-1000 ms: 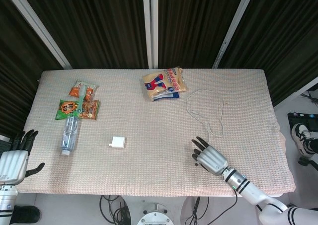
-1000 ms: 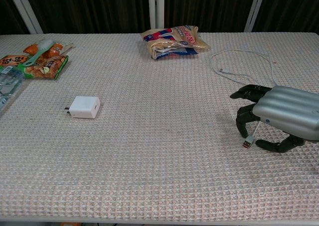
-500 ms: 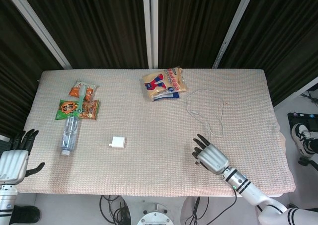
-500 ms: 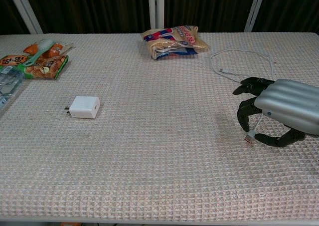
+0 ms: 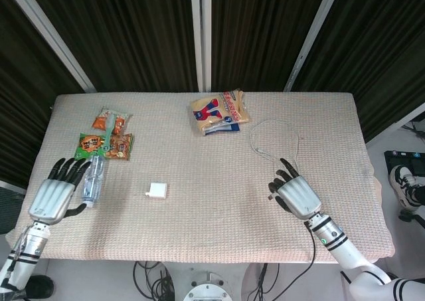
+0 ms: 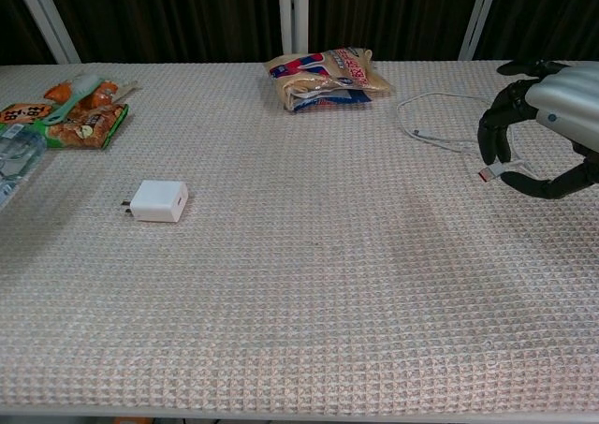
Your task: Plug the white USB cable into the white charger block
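Note:
The white charger block (image 5: pixel 157 191) (image 6: pixel 159 200) lies flat on the cloth left of centre, prongs pointing left. The white USB cable (image 5: pixel 253 143) (image 6: pixel 438 141) loops at the back right. My right hand (image 5: pixel 297 193) (image 6: pixel 546 124) is raised above the cloth and pinches the cable's end; the USB plug (image 6: pixel 487 174) pokes out below its fingers. My left hand (image 5: pixel 56 193) hovers at the table's left edge, fingers spread, holding nothing, beside the water bottle. It is out of the chest view. The charger is far from both hands.
A clear water bottle (image 5: pixel 93 177) (image 6: pixel 13 158) lies just right of the left hand. Orange and green snack packs (image 5: pixel 106 141) (image 6: pixel 80 115) sit behind it. A red and blue snack bag (image 5: pixel 219 111) (image 6: pixel 323 76) rests at the back centre.
My right hand has lifted off the cloth and moved back toward the cable loop, carrying the plug end. My left hand has come forward over the table's left edge next to the bottle.

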